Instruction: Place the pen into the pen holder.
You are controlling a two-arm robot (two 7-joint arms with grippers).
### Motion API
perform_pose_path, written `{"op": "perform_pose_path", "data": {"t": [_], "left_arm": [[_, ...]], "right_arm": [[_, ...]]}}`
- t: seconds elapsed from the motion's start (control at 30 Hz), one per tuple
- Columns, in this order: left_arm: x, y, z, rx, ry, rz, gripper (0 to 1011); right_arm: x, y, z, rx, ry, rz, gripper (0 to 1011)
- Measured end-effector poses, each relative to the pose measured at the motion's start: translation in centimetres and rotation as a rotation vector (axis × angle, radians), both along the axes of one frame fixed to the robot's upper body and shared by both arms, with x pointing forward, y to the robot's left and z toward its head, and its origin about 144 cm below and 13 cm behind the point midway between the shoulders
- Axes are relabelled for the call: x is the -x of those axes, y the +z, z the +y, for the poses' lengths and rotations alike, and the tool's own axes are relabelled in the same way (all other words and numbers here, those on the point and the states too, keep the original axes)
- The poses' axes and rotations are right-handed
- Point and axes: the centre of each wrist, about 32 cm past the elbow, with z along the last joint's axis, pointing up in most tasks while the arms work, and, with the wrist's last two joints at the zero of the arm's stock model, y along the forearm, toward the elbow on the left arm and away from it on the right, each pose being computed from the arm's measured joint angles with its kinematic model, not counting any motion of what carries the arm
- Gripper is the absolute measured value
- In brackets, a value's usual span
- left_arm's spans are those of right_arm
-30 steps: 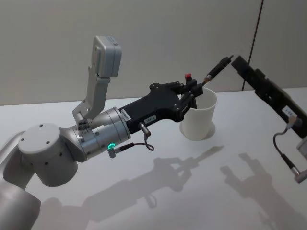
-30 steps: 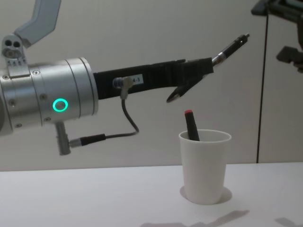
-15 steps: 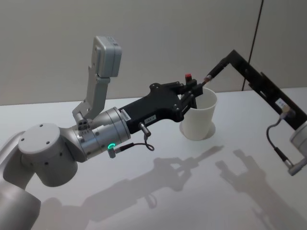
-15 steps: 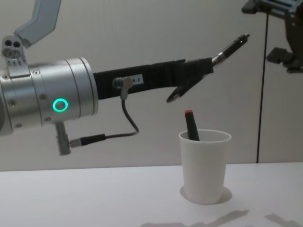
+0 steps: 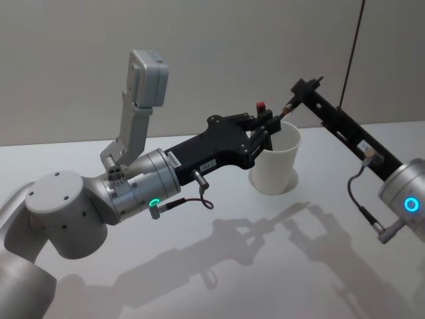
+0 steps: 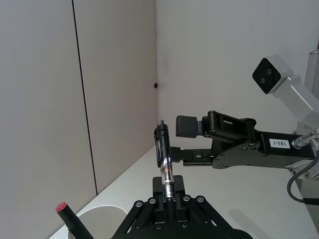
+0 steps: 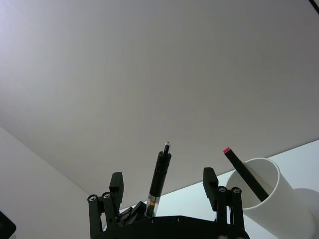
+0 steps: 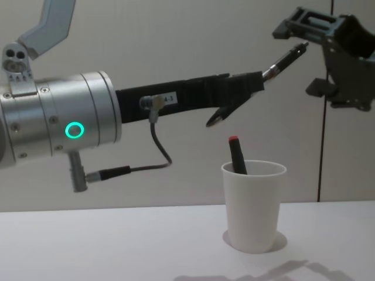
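My left gripper (image 5: 269, 126) is shut on a dark pen (image 5: 289, 105), which it holds slanted upward above the pen holder (image 5: 275, 163), a white paper cup. In the chest view the pen (image 8: 285, 59) points up and to the right, well above the cup (image 8: 253, 205). A second, red-capped pen (image 8: 236, 155) stands inside the cup. My right gripper (image 8: 302, 58) is open at the held pen's tip. In the right wrist view its fingers (image 7: 116, 185) stand either side of the pen (image 7: 158, 179) without touching it.
The cup stands on a white table (image 5: 133, 266) against a plain wall. In the left wrist view the right gripper (image 6: 185, 140) hangs just past the pen's (image 6: 166, 164) upper end. Both forearms stretch over the table at mid height.
My right gripper has swung left and come up to the held pen's tip, still open. The left arm, the pen and the cup have not moved.
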Motion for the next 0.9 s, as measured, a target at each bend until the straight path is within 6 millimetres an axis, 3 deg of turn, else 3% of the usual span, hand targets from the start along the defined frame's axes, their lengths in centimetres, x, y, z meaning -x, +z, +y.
{"op": "perform_pose_path", "data": {"t": [0.9], "left_arm": [[0.0,0.0,0.0,0.0,0.0,0.0,121]], "right_arm": [[-1.0,-0.8,2.4,-0.015,-0.014,0.013,1002]]}}
